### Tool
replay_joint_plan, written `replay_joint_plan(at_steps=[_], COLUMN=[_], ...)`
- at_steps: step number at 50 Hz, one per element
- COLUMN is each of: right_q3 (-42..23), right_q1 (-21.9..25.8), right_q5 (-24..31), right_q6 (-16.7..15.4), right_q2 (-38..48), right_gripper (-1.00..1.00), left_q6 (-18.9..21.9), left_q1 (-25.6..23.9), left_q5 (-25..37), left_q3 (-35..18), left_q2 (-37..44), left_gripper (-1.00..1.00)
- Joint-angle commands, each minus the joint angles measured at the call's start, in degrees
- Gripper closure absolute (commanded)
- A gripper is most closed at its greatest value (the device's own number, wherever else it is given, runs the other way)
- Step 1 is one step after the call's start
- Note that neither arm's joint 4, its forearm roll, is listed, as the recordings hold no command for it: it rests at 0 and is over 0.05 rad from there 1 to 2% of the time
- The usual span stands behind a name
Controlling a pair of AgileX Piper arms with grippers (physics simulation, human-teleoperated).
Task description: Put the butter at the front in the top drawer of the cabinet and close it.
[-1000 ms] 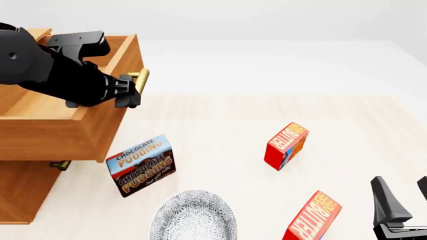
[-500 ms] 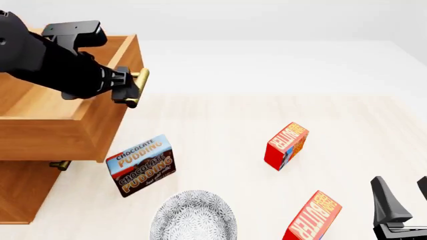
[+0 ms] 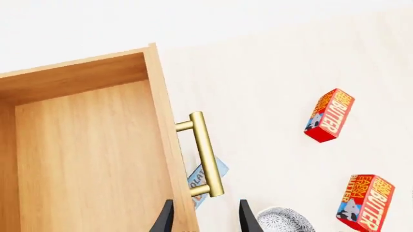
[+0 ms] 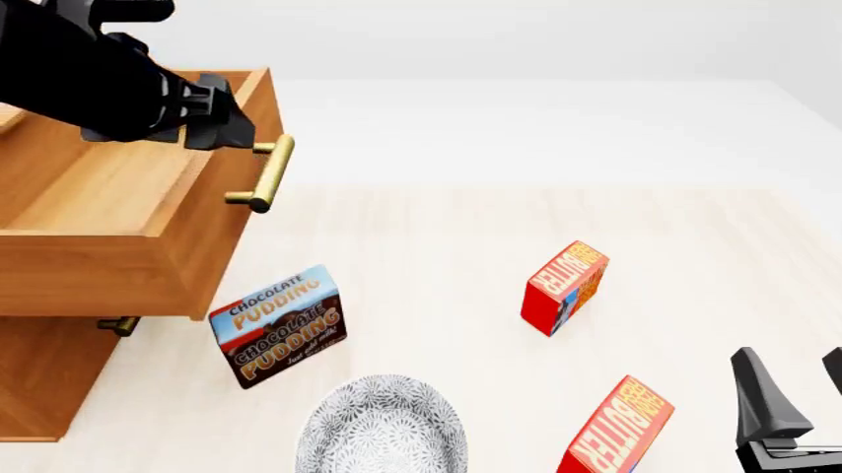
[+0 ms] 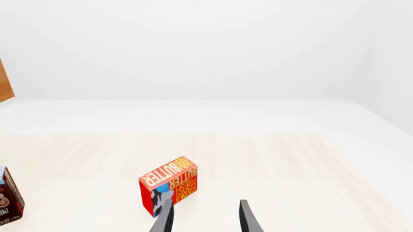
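The butter (image 4: 616, 426) at the front stands on the table at about 5 o'clock in the front view, untouched. The second butter box (image 4: 566, 286) stands at its 11 o'clock, well apart.

The right gripper (image 4: 790, 365) waits at the front butter's 3 o'clock, jaws spread wide and holding nothing.

The change is up at 10 o'clock: the left gripper (image 3: 205, 208) has let go of the brass handle (image 4: 270, 172) and lifted back over the top drawer (image 4: 197, 236). Its jaws are parted and hold nothing. The drawer is left pulled out of the cabinet (image 4: 39, 374) and bare inside, so opening looks done and the pick-up comes next.

By count:
- two butter boxes
- one pudding box (image 4: 276, 325)
- one patterned plate (image 4: 382, 429)
- one cabinet with two handles showing
- two grippers
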Motion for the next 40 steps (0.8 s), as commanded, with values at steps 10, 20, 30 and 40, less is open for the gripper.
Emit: replay_joint_plan(at_steps=[10, 20, 30, 40], right_q3=[0.1, 0.1, 0.1, 0.1], right_q1=[0.0, 0.0, 0.0, 0.0], right_q5=[-0.1, -0.1, -0.1, -0.1], right_q6=[0.0, 0.0, 0.0, 0.0], right_q2=[0.0, 0.0, 0.0, 0.0], right_gripper=[-1.00, -1.00, -1.00, -1.00], left_q6=[4.0, 5.4, 4.8, 5.4], left_q1=[-4.8, -9.4, -13.0, -15.9], left_q5=[-0.6, -1.3, -3.7, -7.3], left_q3=[-4.0, -7.1, -7.8, -9.0], left_q2=[1.4, 3.9, 7.3, 10.9], left_gripper=[-1.00, -1.00, -1.00, -1.00])
